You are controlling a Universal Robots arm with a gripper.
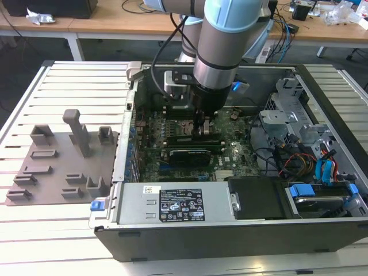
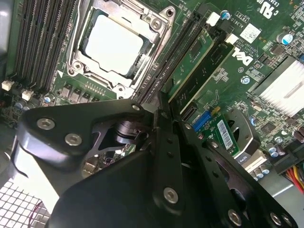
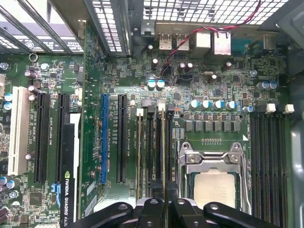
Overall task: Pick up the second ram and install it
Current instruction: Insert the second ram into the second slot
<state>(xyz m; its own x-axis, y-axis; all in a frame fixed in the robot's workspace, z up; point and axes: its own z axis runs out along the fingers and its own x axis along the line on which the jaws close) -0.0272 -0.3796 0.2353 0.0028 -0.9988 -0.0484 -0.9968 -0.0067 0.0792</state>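
The second ram [image 3: 165, 152] is a thin green stick seen edge-on in the first wrist view — standing upright on its long edge in a black memory slot just beside the CPU socket [image 3: 216, 180], pinched near its middle between the tool [image 3: 165, 202] fingers. In the second wrist view its green edge [image 2: 164, 102] rises between those fingers, beside the other, seated stick [image 2: 190, 57].

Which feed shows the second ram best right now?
The second wrist view: the second ram runs edge-up past the gripper beside the CPU socket. The first wrist view shows its thin top edge; the exterior view, little.
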